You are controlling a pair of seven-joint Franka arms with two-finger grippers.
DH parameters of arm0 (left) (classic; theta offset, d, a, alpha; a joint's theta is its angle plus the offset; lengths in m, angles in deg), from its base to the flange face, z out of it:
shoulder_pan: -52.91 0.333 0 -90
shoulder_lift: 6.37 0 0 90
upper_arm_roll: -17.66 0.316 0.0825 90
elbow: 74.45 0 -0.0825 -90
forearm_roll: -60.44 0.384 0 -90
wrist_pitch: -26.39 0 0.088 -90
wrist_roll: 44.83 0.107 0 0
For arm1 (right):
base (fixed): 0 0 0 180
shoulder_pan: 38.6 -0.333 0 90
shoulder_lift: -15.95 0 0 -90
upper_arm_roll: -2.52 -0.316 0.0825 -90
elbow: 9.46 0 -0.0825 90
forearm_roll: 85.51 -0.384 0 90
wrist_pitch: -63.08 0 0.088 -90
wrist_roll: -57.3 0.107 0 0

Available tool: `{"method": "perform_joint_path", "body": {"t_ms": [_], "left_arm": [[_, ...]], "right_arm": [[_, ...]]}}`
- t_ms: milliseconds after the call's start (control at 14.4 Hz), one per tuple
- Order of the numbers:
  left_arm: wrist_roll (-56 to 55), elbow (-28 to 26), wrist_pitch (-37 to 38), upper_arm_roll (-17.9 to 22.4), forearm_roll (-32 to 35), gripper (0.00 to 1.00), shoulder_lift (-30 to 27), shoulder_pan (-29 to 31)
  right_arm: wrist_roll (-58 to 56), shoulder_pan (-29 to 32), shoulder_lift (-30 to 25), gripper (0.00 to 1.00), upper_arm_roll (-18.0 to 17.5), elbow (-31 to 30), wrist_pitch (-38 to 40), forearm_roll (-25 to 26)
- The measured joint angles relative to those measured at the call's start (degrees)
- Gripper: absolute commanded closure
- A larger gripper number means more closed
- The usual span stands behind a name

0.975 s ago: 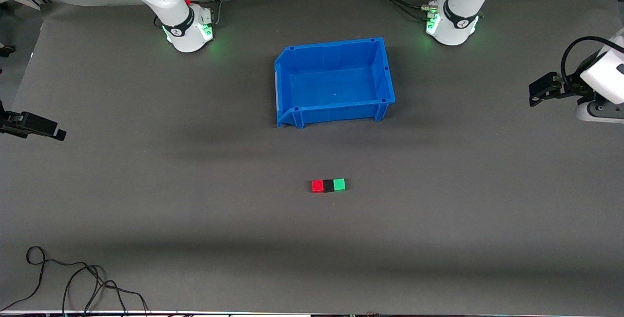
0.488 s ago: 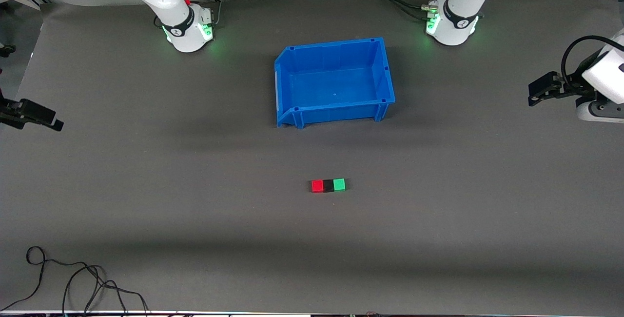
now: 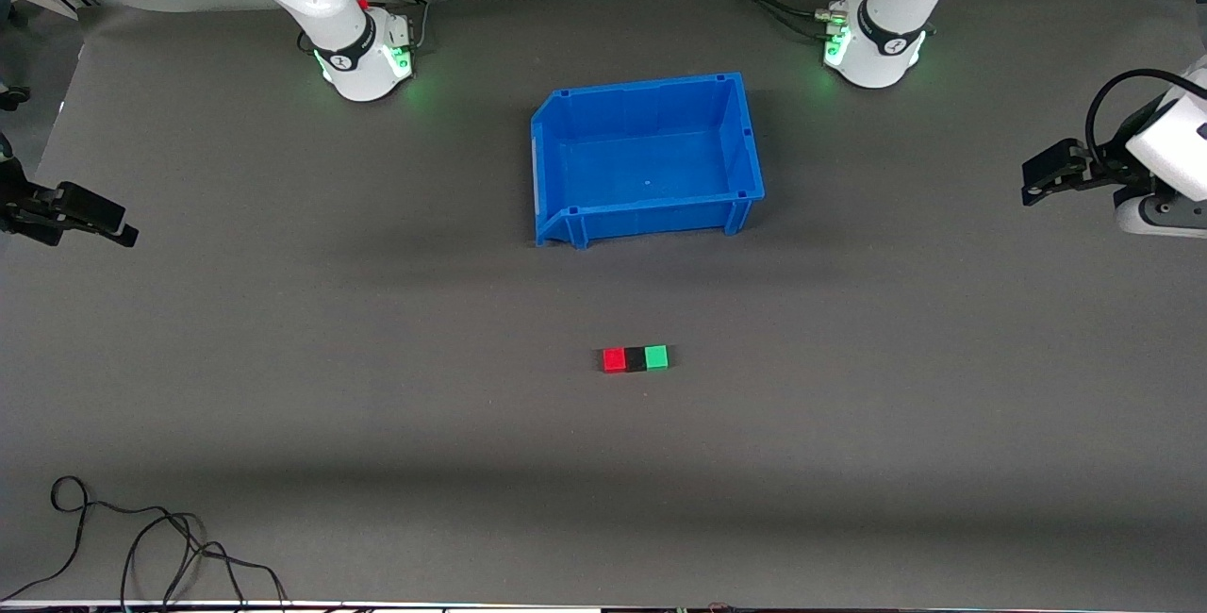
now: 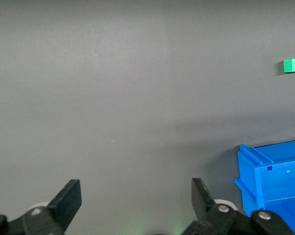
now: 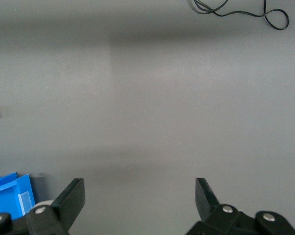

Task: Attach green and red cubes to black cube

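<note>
Nearest the front camera, at the right arm's end of the grey tabletop [image 3: 283, 387], a loose black cable [image 3: 141, 538] lies coiled by the edge. Farther in, at mid-table, the red cube [image 3: 614, 359], the black cube [image 3: 636, 359] and the green cube [image 3: 656, 356] sit in one touching row, the black one between the other two, red toward the right arm's end and green toward the left arm's. Both arms wait well apart from that row: the right pincer [image 3: 94, 217] hangs over its end of the tabletop, fingers [image 5: 71, 198] spread wide and holding nothing, and the left pincer [image 3: 1047, 174] hangs over the other end, fingers [image 4: 69, 200] likewise wide and bare. The cubes lie between the two pincers, with each wrist view catching only the cube at its own side. Farther still, between the arms' bases, stands the blue bin [image 3: 566, 217].
</note>
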Motion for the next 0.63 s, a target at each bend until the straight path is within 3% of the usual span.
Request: {"method": "perform_joint_path", "body": {"t_ms": [627], "left_arm": [[-0.13, 0.0, 0.0, 0.0, 0.0, 0.0, 0.0, 0.0]], "right_arm": [[0.0, 0.08, -0.52, 0.0, -0.12, 0.03, -0.41, 0.0]]}}
